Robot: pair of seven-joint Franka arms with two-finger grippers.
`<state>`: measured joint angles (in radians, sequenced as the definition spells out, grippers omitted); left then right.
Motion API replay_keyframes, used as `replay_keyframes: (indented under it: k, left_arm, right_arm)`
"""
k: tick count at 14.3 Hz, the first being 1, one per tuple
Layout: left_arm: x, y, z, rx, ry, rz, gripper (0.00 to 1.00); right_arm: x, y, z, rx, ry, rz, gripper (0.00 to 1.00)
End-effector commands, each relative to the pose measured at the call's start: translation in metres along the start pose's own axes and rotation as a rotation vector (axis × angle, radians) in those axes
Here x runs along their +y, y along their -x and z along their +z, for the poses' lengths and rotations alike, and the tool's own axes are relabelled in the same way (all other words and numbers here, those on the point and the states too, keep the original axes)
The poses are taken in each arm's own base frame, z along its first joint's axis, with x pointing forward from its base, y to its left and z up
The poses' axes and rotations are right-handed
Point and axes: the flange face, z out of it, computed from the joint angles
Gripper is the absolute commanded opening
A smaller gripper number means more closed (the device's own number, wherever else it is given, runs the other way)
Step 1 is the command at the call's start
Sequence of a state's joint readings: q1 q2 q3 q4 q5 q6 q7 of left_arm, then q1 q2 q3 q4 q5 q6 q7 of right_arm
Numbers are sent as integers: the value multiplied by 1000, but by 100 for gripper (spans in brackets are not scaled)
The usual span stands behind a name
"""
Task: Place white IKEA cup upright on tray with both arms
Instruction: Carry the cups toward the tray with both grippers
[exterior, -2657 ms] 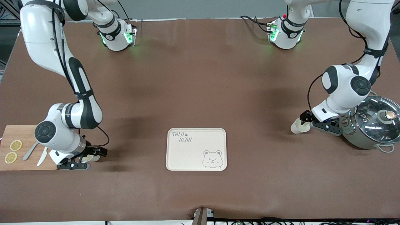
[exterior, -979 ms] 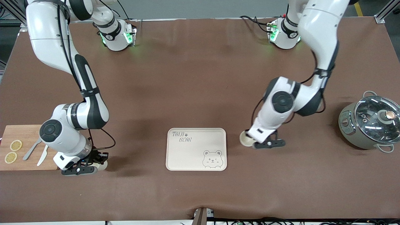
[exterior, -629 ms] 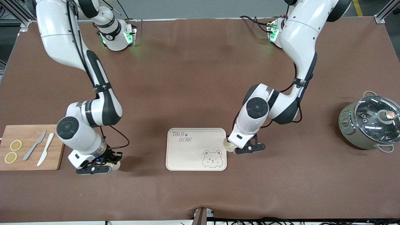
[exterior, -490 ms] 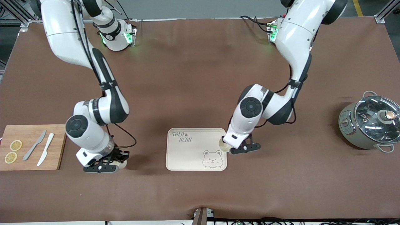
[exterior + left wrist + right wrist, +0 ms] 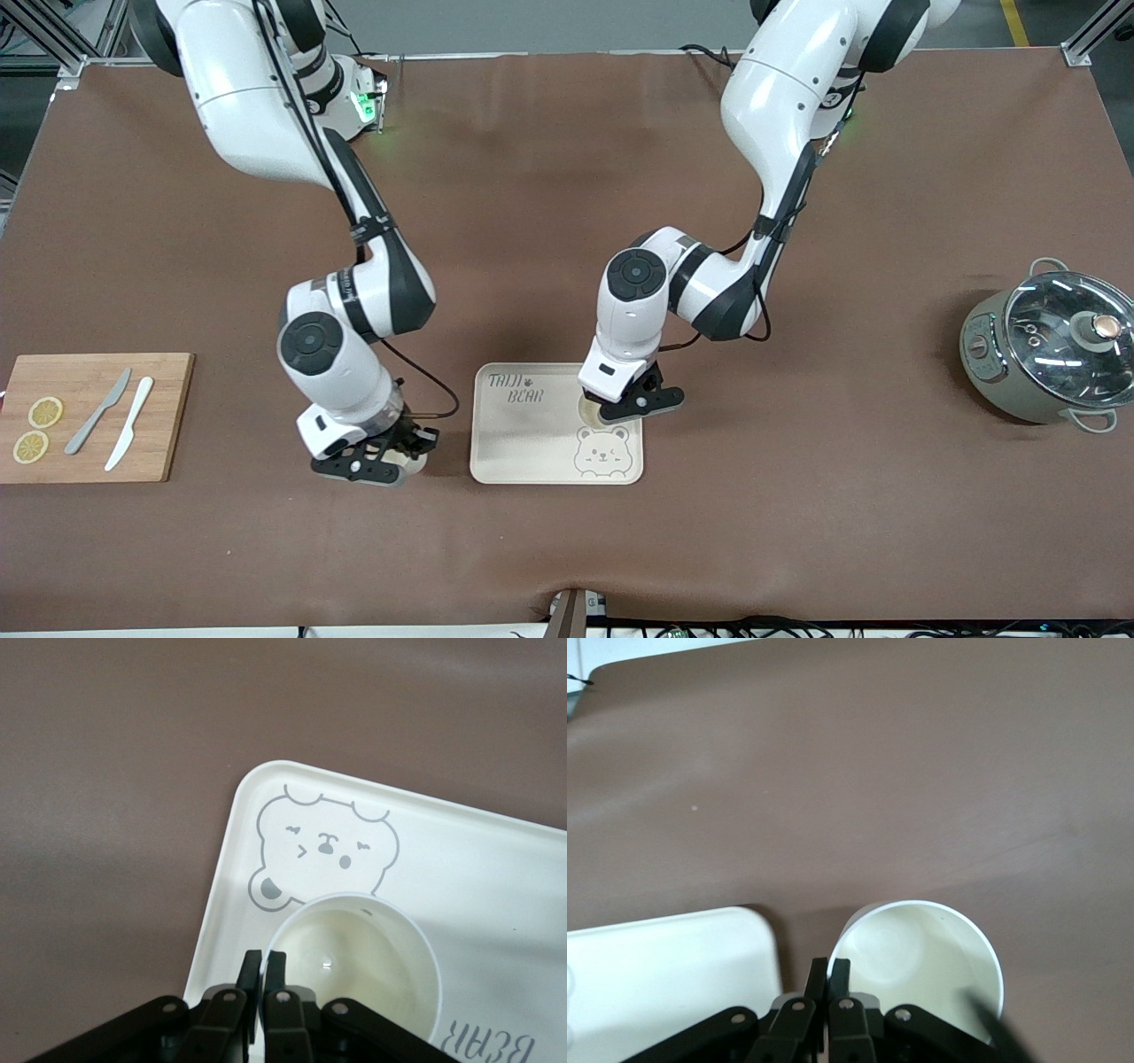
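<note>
The cream tray (image 5: 532, 434) with the bear face lies at the table's middle. My left gripper (image 5: 609, 408) is over the tray, just above the bear face. It is shut on the rim of a white cup (image 5: 590, 410) held upright. In the left wrist view the fingers (image 5: 252, 973) pinch the wall of the cup (image 5: 359, 966) over the tray (image 5: 496, 868). My right gripper (image 5: 399, 452) is shut on the rim of a second upright white cup (image 5: 413, 459), beside the tray toward the right arm's end. The right wrist view shows that cup (image 5: 921, 957) and the tray's corner (image 5: 664, 966).
A wooden cutting board (image 5: 168, 416) with two knives and lemon slices lies at the right arm's end of the table. A steel pot with a glass lid (image 5: 1050, 346) stands at the left arm's end.
My left gripper has carried its cup from beside the pot to over the tray. My right gripper has carried its cup from beside the cutting board to beside the tray.
</note>
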<state>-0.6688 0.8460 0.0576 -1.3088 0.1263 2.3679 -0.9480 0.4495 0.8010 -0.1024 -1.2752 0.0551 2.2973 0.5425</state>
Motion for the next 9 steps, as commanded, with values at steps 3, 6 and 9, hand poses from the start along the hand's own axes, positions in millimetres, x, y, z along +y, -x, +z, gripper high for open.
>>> replay_keyframes:
  k: [3, 6, 9]
  left_arm:
    - [9, 5, 14, 52, 15, 7, 0]
    - [11, 11, 23, 57, 4, 29, 0]
    - [4, 4, 24, 58, -3, 35, 99]
  right_arm:
    - [-52, 9, 3, 11, -3, 107, 0]
    - [-66, 19, 2, 8, -4, 129, 0]
    - [-82, 32, 4, 5, -7, 150, 0]
